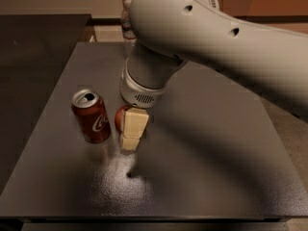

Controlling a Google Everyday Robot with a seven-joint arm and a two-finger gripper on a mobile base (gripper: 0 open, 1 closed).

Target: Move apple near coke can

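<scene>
Setting: a dark grey matte tabletop (pixel 216 172), with a large pale grey robot arm (pixel 216 37) reaching down over its middle.
Gripper: the gripper (pixel 131 131) sits at the end of the arm's round wrist, low over the table and just right of the can. Its cream-coloured blocky tip is close to the table surface.
Apple: the small round red apple (pixel 120 118) is tucked against the left side of that cream tip and is mostly hidden by it. Only a red curve shows.
Can: the red aluminium coke can with white script and a silver top (pixel 91 115) stands upright just left of the apple, with a narrow gap between them.
Grip: the gripper is open and has let go of the apple.
Apple's seat: it rests on the table.
Background: a clear plastic bottle (pixel 126 25) stands at the far edge, partly behind the arm and well apart from the can.
Step in hand: judged as the end of placement, because the apple already lies near the can.
Next move calls for: lifting the arm straight up, so the tip neither rolls the apple away nor nudges the can at its left.
</scene>
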